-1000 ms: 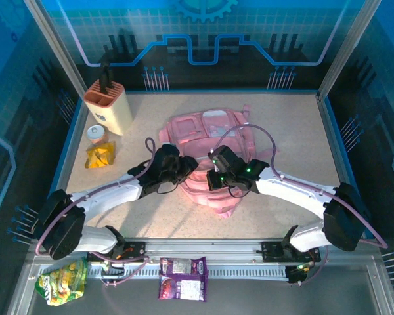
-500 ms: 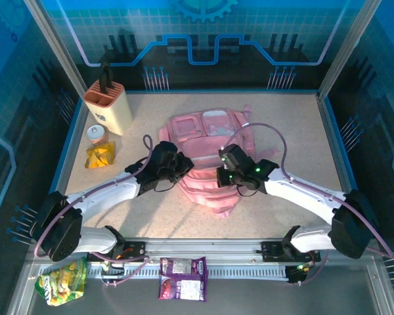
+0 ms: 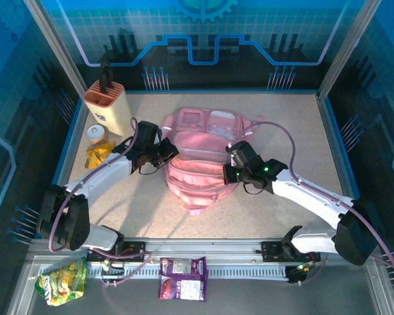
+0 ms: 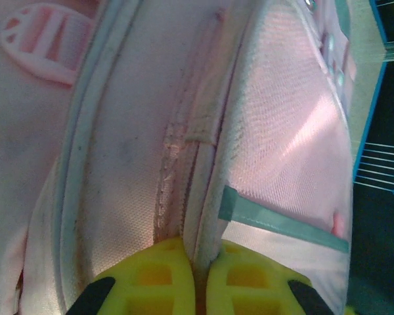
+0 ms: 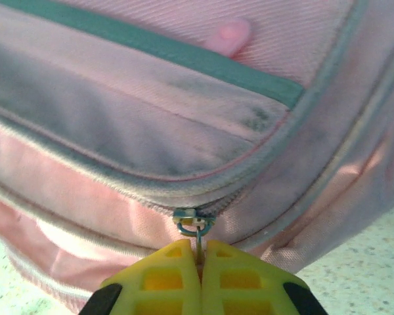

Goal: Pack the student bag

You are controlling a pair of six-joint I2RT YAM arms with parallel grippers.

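Your left fingers point(image 3: 163, 149) are pressed together on the left edge of the student bag point(image 3: 198, 164), which lies flat on the worktop point(image 3: 285, 121) and stretches from these fingers across to your right fingers point(image 3: 228, 172). From the left wrist, the yellow tips point(image 4: 198, 262) pinch a raised fold of pink fabric beside a zip line; the seam runs straight ahead from between them, with mesh-textured cloth to their right and a pale piped panel to their left.

Your right fingers are closed too, at the bag's right side. From the right wrist, their tips point(image 5: 201, 262) meet around the thin zip pull, and the metal zip slider point(image 5: 193, 219) sits just ahead of them, touching the curved zip track. Beyond the slider lies a grey-trimmed pocket.

The bag's narrow end points back toward the arm bases, between both sets of fingers.

Left of your left fingers, close by, lie a small cup point(image 3: 97, 133) and a yellow packet point(image 3: 98, 156); farther out and ahead stands a cream holder with an orange-brown top point(image 3: 108, 105). Well behind both sets of fingers, on the grey ledge point(image 3: 262, 289), rest a green snack bag point(image 3: 62, 281) and a purple packet point(image 3: 182, 269).
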